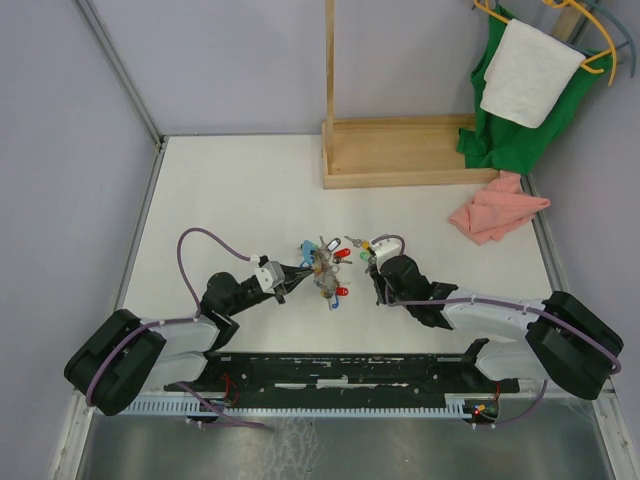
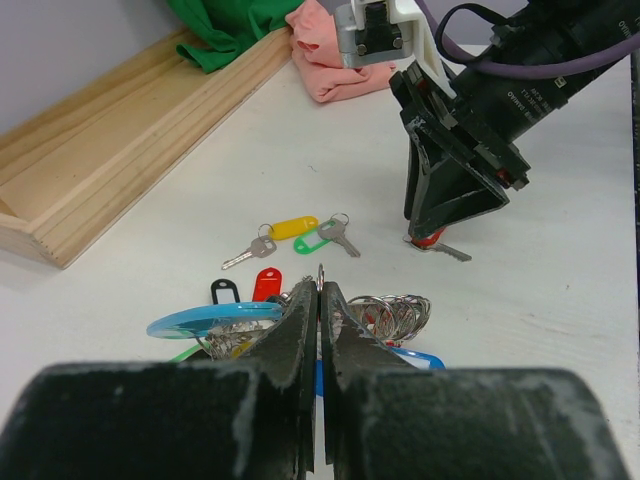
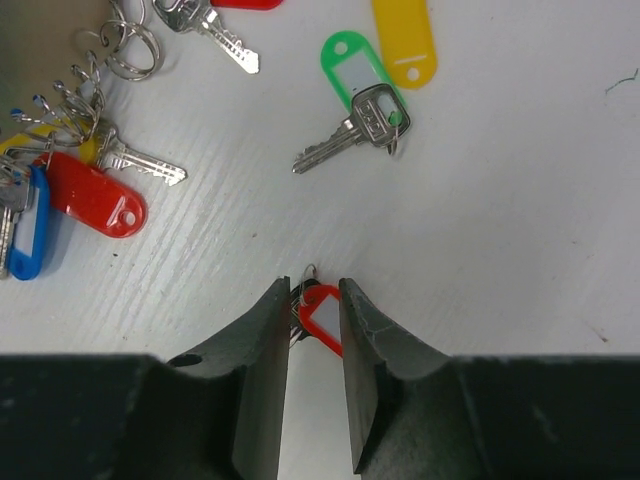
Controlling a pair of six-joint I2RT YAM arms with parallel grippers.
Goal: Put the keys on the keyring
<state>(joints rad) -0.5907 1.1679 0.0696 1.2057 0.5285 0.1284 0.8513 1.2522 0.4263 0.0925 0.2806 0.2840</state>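
The keyring hangs above mid-table, a light-blue band with grey metal loops and many coloured tags. My left gripper is shut on a thin metal loop of it, seen edge-on between the tips in the left wrist view. My right gripper points down at the table, its tips closing on a red-tagged key. This key also shows under the tips in the left wrist view. A yellow-tagged key and a green-tagged key lie loose beyond.
A wooden stand sits at the back. A pink cloth lies at the right, and green and white cloths hang on hangers behind it. A red tag and a blue tag of the bunch hang left of my right gripper.
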